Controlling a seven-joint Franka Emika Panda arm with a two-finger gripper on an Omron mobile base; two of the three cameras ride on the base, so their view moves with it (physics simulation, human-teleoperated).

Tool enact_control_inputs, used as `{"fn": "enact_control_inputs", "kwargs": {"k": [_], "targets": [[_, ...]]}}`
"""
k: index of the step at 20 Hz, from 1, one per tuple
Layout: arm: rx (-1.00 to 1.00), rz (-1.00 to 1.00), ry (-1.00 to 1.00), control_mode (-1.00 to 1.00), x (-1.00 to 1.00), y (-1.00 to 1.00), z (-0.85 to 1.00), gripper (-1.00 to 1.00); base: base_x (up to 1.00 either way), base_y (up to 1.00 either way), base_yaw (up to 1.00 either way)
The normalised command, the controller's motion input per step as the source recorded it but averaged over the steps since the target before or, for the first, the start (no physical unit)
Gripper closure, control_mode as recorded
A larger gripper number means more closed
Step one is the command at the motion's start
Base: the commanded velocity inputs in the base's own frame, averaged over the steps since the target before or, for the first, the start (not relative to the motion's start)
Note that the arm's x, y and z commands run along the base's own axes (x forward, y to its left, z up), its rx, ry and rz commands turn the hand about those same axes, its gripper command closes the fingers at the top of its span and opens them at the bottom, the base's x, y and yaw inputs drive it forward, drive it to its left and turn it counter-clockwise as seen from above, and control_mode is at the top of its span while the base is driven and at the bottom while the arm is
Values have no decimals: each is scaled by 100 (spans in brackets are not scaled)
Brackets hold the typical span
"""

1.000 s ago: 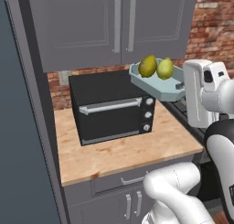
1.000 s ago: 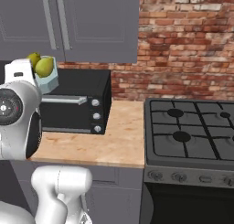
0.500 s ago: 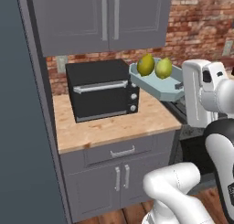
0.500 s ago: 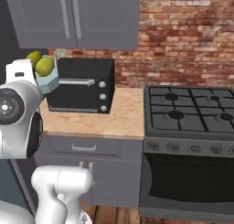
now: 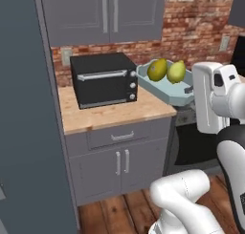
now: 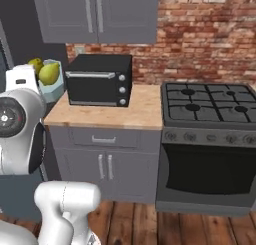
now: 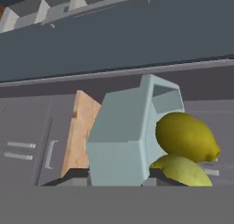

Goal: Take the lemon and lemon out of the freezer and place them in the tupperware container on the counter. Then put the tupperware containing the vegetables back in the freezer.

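The pale blue-grey tupperware container hangs in the air off the counter's right end, level with the microwave's top. My gripper is shut on its rim, with the tray wall between the dark fingertips. Two lemons lie in the container, a duller olive one and a brighter one, touching each other. In the right base view the lemons and the tray sit just above my white arm. The tan counter lies beyond. The dark slate-grey freezer rises along the left edge.
A black microwave stands on the counter under grey wall cupboards. Below the worktop are a drawer and cabinet doors. A black gas stove adjoins the counter on the right, against a brick wall. Wooden floor lies in front.
The base has backed away from the counter, so the whole scene has shrunk and the lower cabinets and floor have come into view. The container with both lemons stays in my gripper.
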Motion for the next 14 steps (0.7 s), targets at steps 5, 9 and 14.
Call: {"fn": "enact_control_inputs", "kwargs": {"k": [5,9,14], "targets": [[0,0,0,100,0,0,0,100,-51,52,0],[0,0,0,100,0,0,0,100,-53,66,0],[0,0,0,100,0,0,0,100,-16,89,0]]}}
